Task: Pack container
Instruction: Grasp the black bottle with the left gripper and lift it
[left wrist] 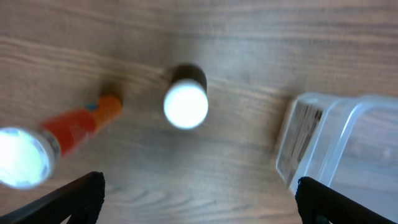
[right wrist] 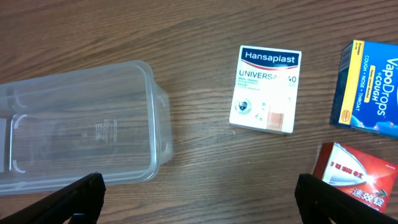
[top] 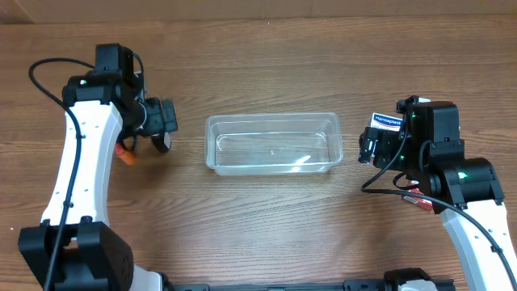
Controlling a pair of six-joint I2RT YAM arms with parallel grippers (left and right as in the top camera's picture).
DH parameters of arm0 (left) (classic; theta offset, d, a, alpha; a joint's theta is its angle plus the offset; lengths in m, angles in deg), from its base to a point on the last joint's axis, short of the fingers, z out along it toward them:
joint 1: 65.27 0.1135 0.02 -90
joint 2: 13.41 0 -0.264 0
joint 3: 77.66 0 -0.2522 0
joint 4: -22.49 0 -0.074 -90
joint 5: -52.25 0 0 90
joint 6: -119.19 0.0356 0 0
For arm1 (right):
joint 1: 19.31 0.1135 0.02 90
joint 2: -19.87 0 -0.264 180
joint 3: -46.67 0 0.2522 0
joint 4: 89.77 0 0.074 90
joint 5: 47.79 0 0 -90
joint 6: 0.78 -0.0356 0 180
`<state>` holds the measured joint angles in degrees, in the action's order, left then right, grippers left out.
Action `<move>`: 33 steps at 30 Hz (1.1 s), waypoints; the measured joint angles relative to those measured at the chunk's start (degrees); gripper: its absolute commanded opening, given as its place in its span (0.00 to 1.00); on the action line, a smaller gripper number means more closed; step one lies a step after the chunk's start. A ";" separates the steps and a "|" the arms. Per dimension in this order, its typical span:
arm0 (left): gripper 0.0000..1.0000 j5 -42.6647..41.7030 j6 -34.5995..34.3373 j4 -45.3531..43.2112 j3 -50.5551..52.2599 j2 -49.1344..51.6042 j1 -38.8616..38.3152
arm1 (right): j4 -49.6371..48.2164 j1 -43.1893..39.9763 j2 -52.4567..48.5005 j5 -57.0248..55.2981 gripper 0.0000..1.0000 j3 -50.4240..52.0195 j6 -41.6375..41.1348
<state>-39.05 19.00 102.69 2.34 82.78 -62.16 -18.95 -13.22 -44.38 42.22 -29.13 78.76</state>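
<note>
The clear plastic container lies empty at the table's middle; it also shows in the right wrist view and the left wrist view. My left gripper hovers open and empty left of it, above a white-capped dark bottle and an orange tube. My right gripper hovers open and empty right of the container. A white Hansaplast box lies on the wood beside the container.
A blue VapoDrops box and a red box lie right of the Hansaplast box. A white round cap sits at the left edge of the left wrist view.
</note>
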 measured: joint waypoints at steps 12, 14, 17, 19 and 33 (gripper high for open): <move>0.90 0.70 0.50 -4.92 -0.94 9.70 0.00 | -0.02 0.00 -0.15 0.02 1.00 0.00 -0.02; 0.80 0.94 1.14 -5.11 -0.94 10.64 0.00 | -0.02 0.00 -0.15 0.02 1.00 0.00 0.00; 0.60 1.16 1.49 -5.27 -0.94 11.74 0.00 | 0.00 0.00 -0.15 0.00 1.00 0.00 0.02; 0.50 1.16 1.66 -5.27 -0.94 11.74 0.00 | 0.00 0.00 -0.15 0.02 1.00 0.00 0.00; 0.04 1.73 1.44 -3.08 -1.11 11.74 0.00 | 0.02 0.00 -0.15 0.00 1.00 0.00 0.00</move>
<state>-37.33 20.44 99.61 1.23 94.51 -62.16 -18.93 -13.22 -44.53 42.22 -29.13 78.76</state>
